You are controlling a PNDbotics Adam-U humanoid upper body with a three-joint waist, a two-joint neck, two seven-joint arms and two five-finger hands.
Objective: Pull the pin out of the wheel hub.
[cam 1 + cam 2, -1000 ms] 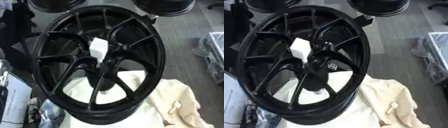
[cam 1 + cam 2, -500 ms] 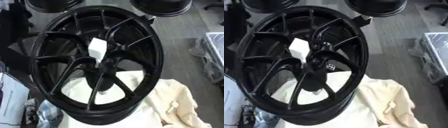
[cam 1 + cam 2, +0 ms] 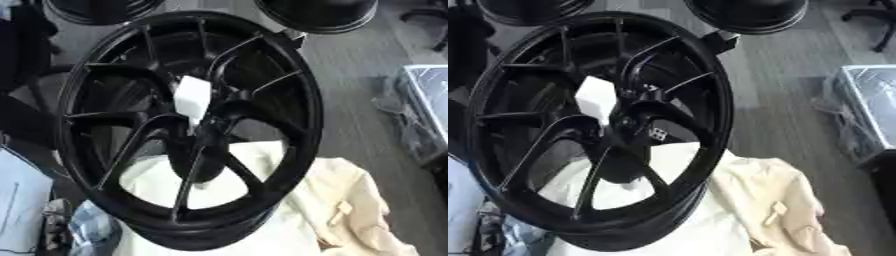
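Neither robot hand showed in either view, so their state could not be told. Grey floor lay beneath, with a cream cloth under the wheel's lower edge and two more black rims beyond. The black wheel hub stood tilted, a white piece at its centre

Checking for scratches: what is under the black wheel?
A cream cloth lies under the black wheel, showing between its spokes and spilling out right. Whatever lies beneath the cloth is covered.
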